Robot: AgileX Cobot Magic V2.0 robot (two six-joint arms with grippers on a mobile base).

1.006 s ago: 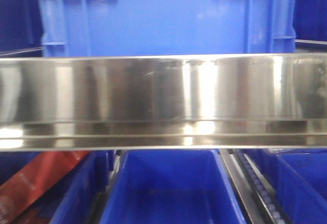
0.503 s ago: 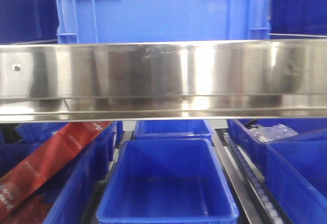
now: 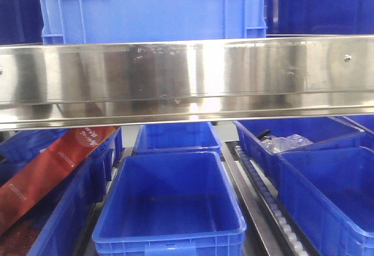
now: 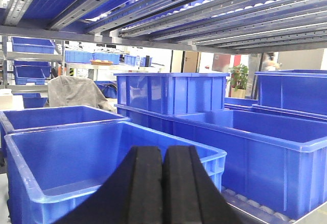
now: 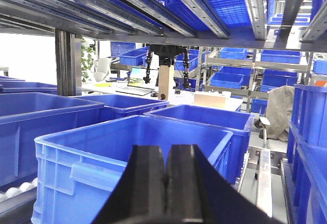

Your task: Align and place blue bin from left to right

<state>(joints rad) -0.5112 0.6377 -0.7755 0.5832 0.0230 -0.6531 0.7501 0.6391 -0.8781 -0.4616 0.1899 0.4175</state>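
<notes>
The blue bin (image 3: 152,7) stands on the upper shelf in the front view, left of centre. Its front wall is smooth, with ribs and grid reinforcements near both corners. Its foot is hidden behind the steel shelf rail (image 3: 187,75). Neither gripper shows in the front view. In the left wrist view my left gripper (image 4: 163,157) is shut with nothing in it, pointing over an open blue bin (image 4: 76,152). In the right wrist view my right gripper (image 5: 167,157) is likewise shut and empty, facing a blue bin (image 5: 102,152).
Dark navy crates (image 3: 315,4) flank the blue bin. Below the rail sit shallower blue bins (image 3: 169,235), a red package (image 3: 52,168) at left, clear bags (image 3: 283,144) in a right-hand bin and a roller track (image 3: 263,194). Roller shelves (image 4: 179,4) hang close overhead.
The front view has drawn back and shifted right. The blue bin now looks smaller and sits further left, and more of the lower shelf's bins show.
</notes>
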